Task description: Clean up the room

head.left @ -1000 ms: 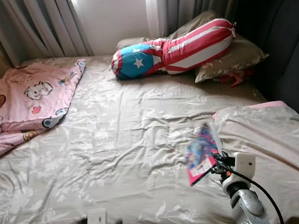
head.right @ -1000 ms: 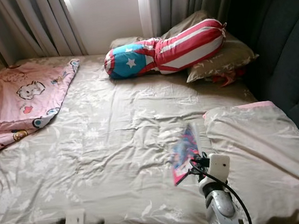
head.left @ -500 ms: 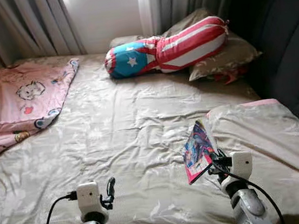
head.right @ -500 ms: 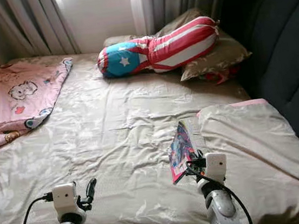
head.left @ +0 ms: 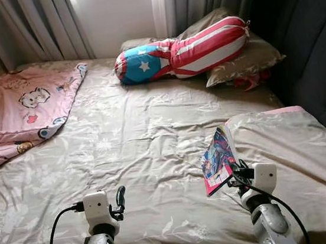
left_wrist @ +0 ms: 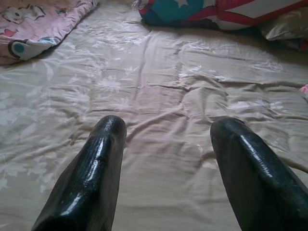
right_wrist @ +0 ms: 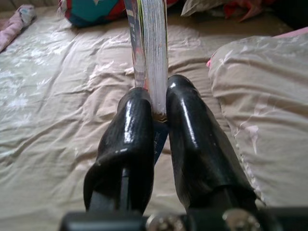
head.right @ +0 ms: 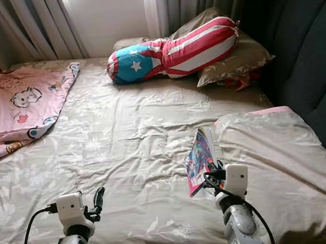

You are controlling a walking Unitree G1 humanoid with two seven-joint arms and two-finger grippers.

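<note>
Bedding in pale beige with a leaf print covers the wide bed (head.left: 130, 144), seen from the robot's head. At far left, a crumpled pink cartoon-bear blanket (head.left: 22, 112) lies on the bed's corner beneath grey curtains (head.left: 32, 28). Low in the foreground, the left tool (head.left: 120, 197) hovers over the bare sheet, its two black fingers (left_wrist: 91, 178) spread wide apart and holding nothing. At the head of the bed, a long bolster cushion in red-and-white stripes with a blue starred end (head.left: 184, 51) leans on a beige pillow (head.left: 245, 61). Further right, the right tool (head.left: 233, 171) is clamped on the lower edge of a thin colourful paperback book (head.left: 217, 158), holding it upright just beside a folded beige quilt with a pink edge (head.left: 291, 148). A dark padded headboard (head.left: 315, 50) borders the right side.
</note>
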